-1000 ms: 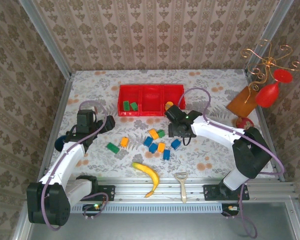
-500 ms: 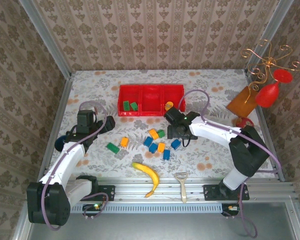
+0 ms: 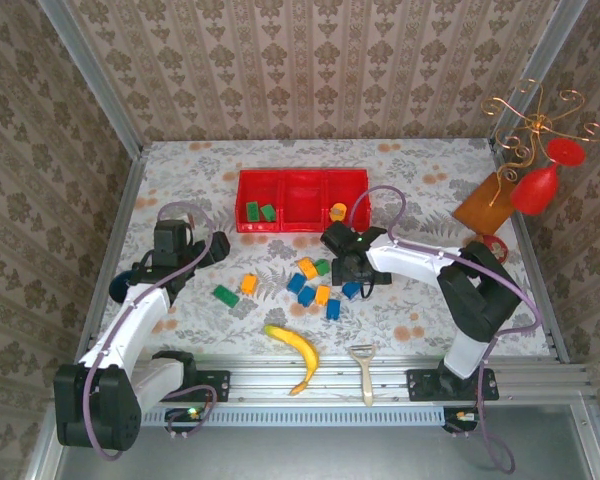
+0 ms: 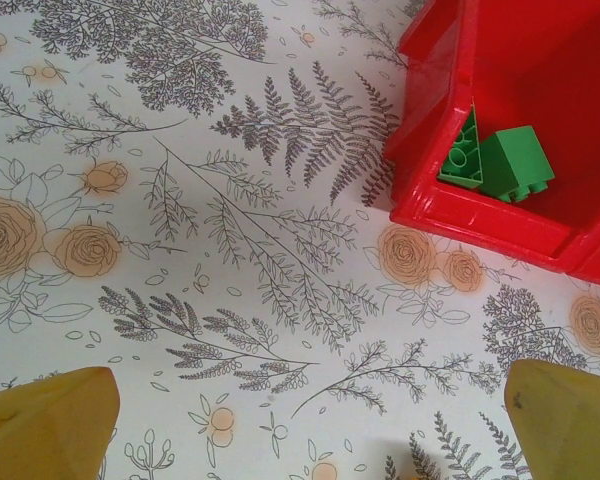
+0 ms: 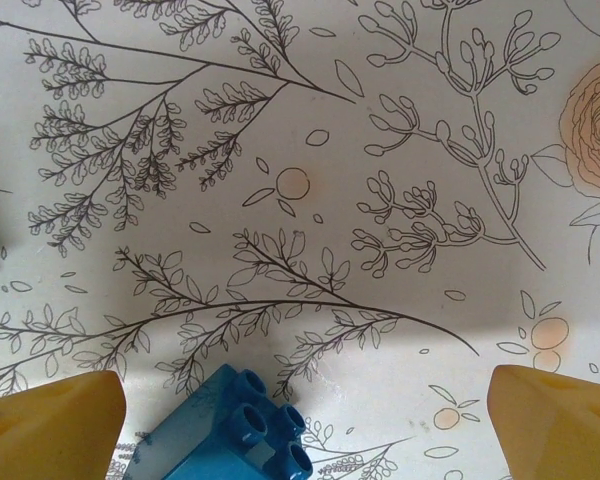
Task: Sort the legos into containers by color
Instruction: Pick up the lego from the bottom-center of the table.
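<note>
Right gripper [image 5: 300, 400]: yellow jaws spread wide, pinching nothing. Small blue plastic lego brick [image 5: 225, 432] lies between them on the flowered table cover [image 5: 400, 150], at the wrist side, closer to one fingertip [image 5: 50, 425]; long axis appears skewed to the closing line. Judgement: right arm nearer; centre over it before closing. Left gripper [image 4: 300, 420]: spread, empty. Red three-compartment plastic tray [image 4: 480, 215] ahead-right of its jaws.

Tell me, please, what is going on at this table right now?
Two robot arms are sorting loose bricks by color into a red tray. Two green bricks and one orange brick are in it. The right pincer hangs open over a blue brick; the left pincer hovers open near the tray.
</note>
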Action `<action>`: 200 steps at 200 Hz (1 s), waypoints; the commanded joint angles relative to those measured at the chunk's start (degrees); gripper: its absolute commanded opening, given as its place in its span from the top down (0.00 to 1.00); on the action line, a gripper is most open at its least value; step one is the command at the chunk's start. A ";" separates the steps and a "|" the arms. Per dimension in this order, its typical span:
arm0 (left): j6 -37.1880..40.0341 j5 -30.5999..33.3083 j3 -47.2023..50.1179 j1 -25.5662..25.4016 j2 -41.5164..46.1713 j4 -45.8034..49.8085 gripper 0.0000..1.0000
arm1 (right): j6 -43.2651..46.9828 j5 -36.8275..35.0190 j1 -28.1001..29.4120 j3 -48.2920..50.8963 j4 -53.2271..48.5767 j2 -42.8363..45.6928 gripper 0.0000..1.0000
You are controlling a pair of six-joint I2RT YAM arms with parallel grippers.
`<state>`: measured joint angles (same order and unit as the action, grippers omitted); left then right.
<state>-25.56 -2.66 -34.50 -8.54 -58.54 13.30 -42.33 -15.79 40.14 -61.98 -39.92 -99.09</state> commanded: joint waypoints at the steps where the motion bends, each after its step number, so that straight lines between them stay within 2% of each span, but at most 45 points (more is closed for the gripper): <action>1: -0.83 -0.69 0.84 0.35 -0.34 -0.74 0.00 | -1.75 0.35 0.46 -0.60 -0.33 -1.24 0.05; 108: -0.82 -0.58 0.84 0.36 -0.61 -0.91 0.00 | -2.32 0.31 0.97 1.61 -2.44 -0.67 0.07; 200: -0.74 -0.45 0.75 0.45 -0.53 -0.90 0.00 | -2.66 2.76 1.05 3.49 -1.60 0.47 0.25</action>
<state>-25.56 -2.83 -34.46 -8.54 -59.16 13.28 -43.75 -14.59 40.80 -59.61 -40.58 -99.48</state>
